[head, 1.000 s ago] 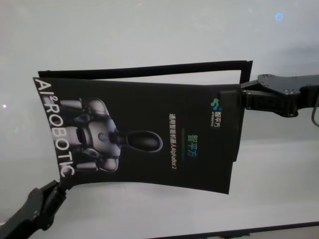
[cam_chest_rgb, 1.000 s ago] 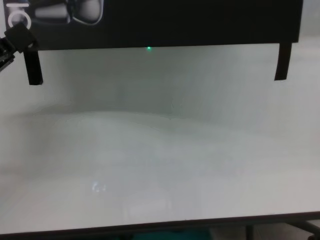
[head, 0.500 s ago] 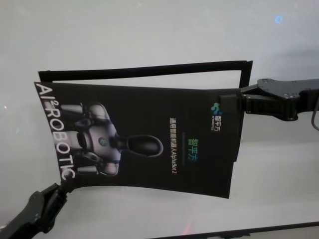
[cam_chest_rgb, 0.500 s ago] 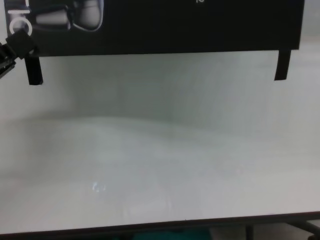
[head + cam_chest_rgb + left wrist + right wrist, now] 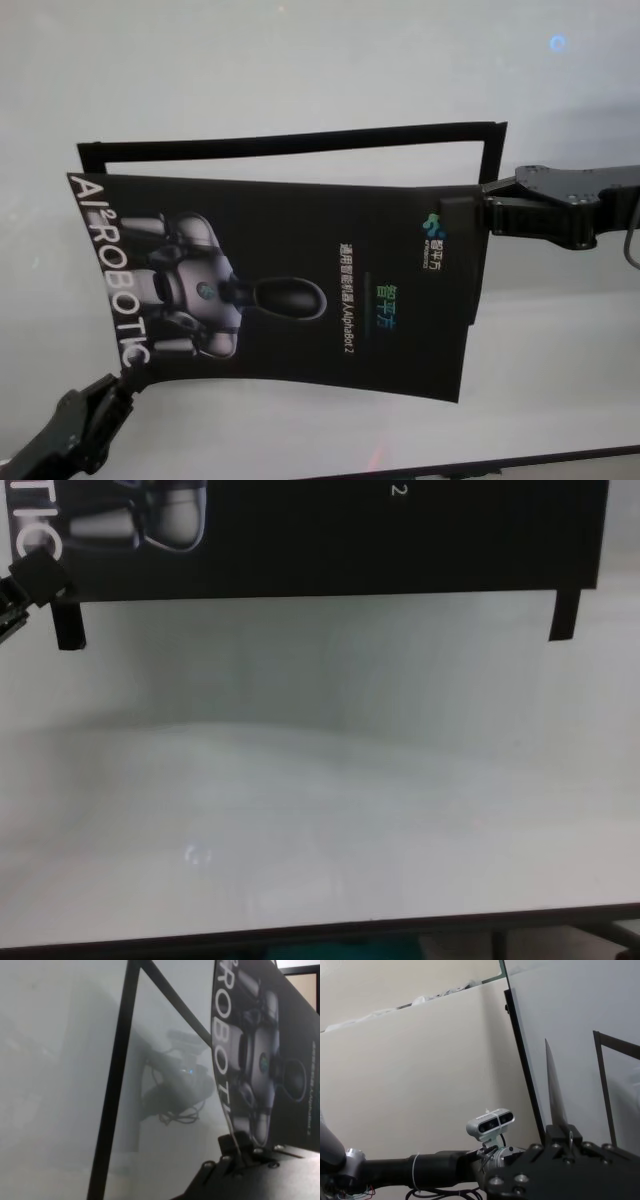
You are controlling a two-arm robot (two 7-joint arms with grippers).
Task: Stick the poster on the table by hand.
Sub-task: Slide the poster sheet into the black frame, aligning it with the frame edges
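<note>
Partly poster (image 5: 300, 290) hides table (image 5: 300, 60); left gripper (image 5: 118, 385) tips seen.

I see poster (image 5: 300, 280) mid-frame over table (image 5: 300, 60), left gripper (image 5: 118, 382) at its lower-left corner, right gripper (image 5: 462, 212) at its right edge, strips (image 5: 290, 142) behind.

Poster (image 5: 330, 535): cut off by the chest view's top edge, only its lower band shown.
Left gripper (image 5: 118, 372): fingertips visible, clamped on the poster's corner, lower left of the head view.
Black frame (image 5: 300, 140): partly covered by the poster.
</note>
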